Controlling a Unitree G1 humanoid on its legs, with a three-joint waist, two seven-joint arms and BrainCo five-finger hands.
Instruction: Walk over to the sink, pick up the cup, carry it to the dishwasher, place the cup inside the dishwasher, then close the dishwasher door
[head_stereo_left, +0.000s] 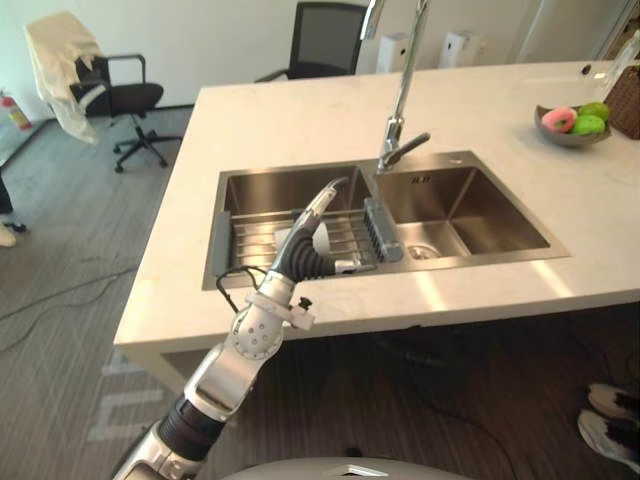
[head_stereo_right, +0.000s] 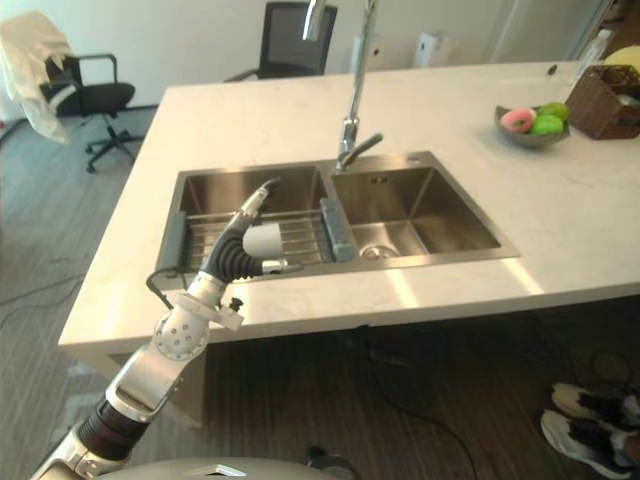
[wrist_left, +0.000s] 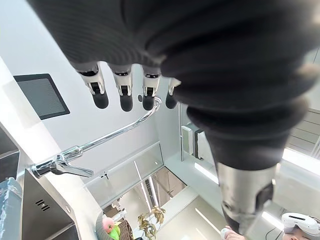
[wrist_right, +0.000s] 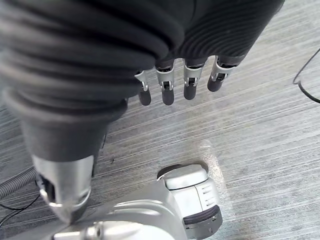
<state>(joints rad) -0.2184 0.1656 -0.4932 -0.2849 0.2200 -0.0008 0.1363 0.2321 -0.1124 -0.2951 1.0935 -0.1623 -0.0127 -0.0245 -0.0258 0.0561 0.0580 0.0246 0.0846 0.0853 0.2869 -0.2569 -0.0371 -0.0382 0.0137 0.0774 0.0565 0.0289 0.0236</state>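
Setting: kitchen island in an office-type room. A pale stone worktop (head_stereo_left: 290, 120) carries a double steel sink (head_stereo_left: 470, 215) with a tall tap (head_stereo_left: 402, 100). A wire rack (head_stereo_left: 250, 240) sits in the basin at 9 o'clock of the tap. Fruit bowl (head_stereo_left: 572, 125) at 2 o'clock. One office chair (head_stereo_left: 325, 40) at 12 o'clock and a swivel chair (head_stereo_left: 130, 100) at 10 o'clock stand on a grey plank floor (head_stereo_left: 70, 230).

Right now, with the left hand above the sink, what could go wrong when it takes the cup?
1. The cup appears to lie on its side on the wire rack; the open left hand could nudge it so that it rolls instead of being grasped.
2. The hand might catch between the rack's wires.
3. The faucet stands near; the arm could strike it when lifting. The right hand hangs open over the floor, giving no support.
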